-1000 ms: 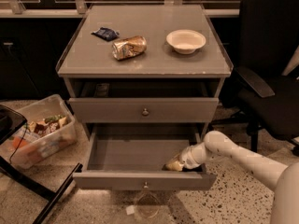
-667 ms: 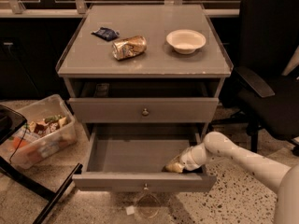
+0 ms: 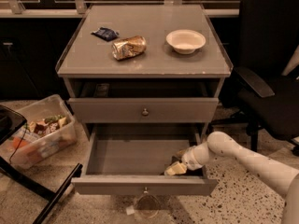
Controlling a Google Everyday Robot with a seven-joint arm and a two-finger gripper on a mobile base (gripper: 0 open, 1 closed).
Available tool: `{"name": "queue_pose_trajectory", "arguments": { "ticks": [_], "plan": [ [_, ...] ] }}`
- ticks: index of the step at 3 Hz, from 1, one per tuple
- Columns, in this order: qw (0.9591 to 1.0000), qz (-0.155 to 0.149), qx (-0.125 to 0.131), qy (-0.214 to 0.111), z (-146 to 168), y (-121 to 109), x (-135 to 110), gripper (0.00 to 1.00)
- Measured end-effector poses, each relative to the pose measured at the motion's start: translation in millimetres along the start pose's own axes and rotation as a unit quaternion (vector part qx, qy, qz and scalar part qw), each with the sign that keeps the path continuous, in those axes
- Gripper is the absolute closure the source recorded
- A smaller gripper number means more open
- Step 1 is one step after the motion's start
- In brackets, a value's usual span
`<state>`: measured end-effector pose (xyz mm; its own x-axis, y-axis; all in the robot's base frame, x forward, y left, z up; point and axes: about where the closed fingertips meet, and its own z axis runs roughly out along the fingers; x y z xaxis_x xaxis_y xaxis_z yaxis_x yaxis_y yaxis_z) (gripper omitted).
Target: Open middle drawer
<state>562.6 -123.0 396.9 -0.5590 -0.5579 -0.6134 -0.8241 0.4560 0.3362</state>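
low inside the open drawer, at the five o'clock corner of its tray: the pale cream gripper (image 3: 174, 168), just behind the front panel and close to the right side wall. spread wide open. behind it, running out toward three o'clock and on to the picture's edge at four: the smooth white round-bodied arm (image 3: 243, 158), crossing over the drawer's right wall.

around the gripper: the wide shallow grey middle drawer (image 3: 112, 185) with flat front and small round metal knob, standing well out from the cabinet. straight up at twelve o'clock from it: the grey upper drawer front (image 3: 187, 110) with its own round knob, a dark gap above.

higher still: the flat grey cabinet top (image 3: 149, 62), carrying a crushed shiny metal can (image 3: 128, 47) on its side near the middle, a small dark blue crumpled packet (image 3: 105, 33) at ten o'clock of the can, and a round white shallow bowl (image 3: 185, 40) at three o'clock of the can, all three apart.

out at nine o'clock of the drawer, on the speckled stone floor (image 3: 224, 204): a clear plastic bin (image 3: 39, 134) of mixed packets. at two o'clock: a black office chair (image 3: 268, 92).
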Motion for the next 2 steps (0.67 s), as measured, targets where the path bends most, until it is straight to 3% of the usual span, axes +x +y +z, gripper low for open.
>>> {"name": "queue_pose_trajectory", "arguments": {
  "ticks": [2],
  "plan": [
    [1.0000,-0.005,0.005,-0.004,-6.4,0.1,-4.6,0.00]
  ]
}}
